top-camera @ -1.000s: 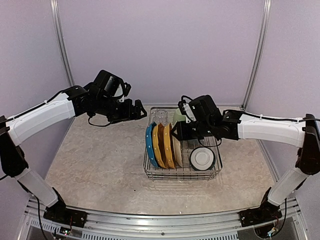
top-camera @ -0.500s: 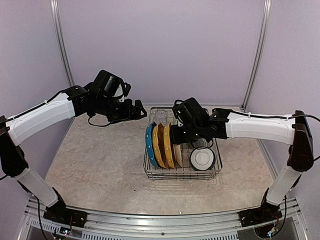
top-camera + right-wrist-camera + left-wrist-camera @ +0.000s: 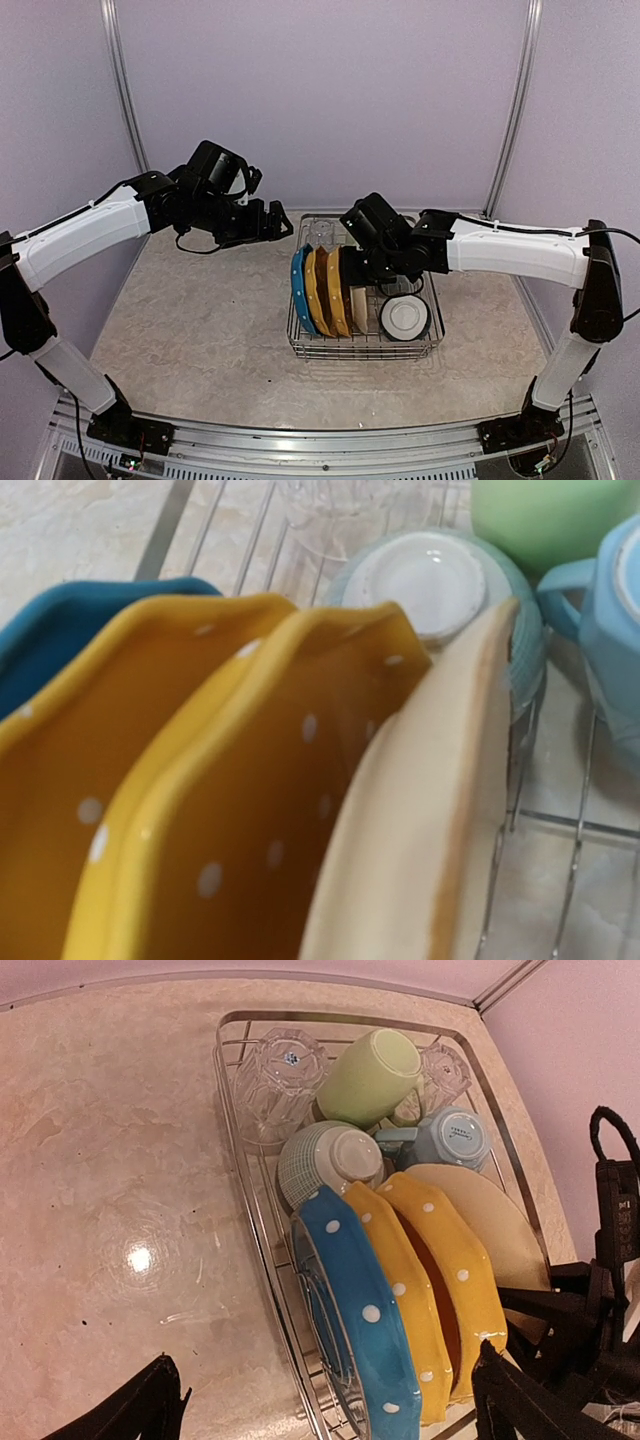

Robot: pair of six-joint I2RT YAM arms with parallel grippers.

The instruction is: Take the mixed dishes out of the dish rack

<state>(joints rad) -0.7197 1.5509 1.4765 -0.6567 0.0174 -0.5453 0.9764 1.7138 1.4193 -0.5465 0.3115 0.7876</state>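
Tabletop point(image 3: 200, 320): marbled beige, carries the dish rack point(image 3: 360, 350) at centre-right, all dishes inside it.

Rack's near right corner is cut off in the left wrist view, and the right arm covers the rack's rear half from above.

Left gripper point(image 3: 283, 222) hovers left of the rack, above bare table, holding nothing, jaws spread wide. Only two dark fingers point(image 3: 150, 1405) poke in at the bottom of its own camera.

Right gripper point(image 3: 348, 272) is down among the plates. Its own camera shows no fingers, just plate rims, blurred, with other dishes and rack wires behind. In the left wrist view black parts sit at the lower rim of the cream plate point(image 3: 490, 1225). Cannot tell whether they clamp it.

Plates stand on edge, side by side, left to right: blue white-dotted plate point(image 3: 365, 1330), two yellow plates point(image 3: 415, 1310), then the cream plate.

Behind them:
- pale green mug point(image 3: 370, 1075) on its side
- light blue mug point(image 3: 450, 1138) upside down
- clear glass point(image 3: 275, 1075) inverted at the far left corner, a second one partly hidden behind the green mug
- striped bowl point(image 3: 325, 1160) overturned
- white bowl point(image 3: 405, 317) at the rack's near right

Writing: small blue mark on the glass base and a faint print on the blue mug's base, both too small to read.
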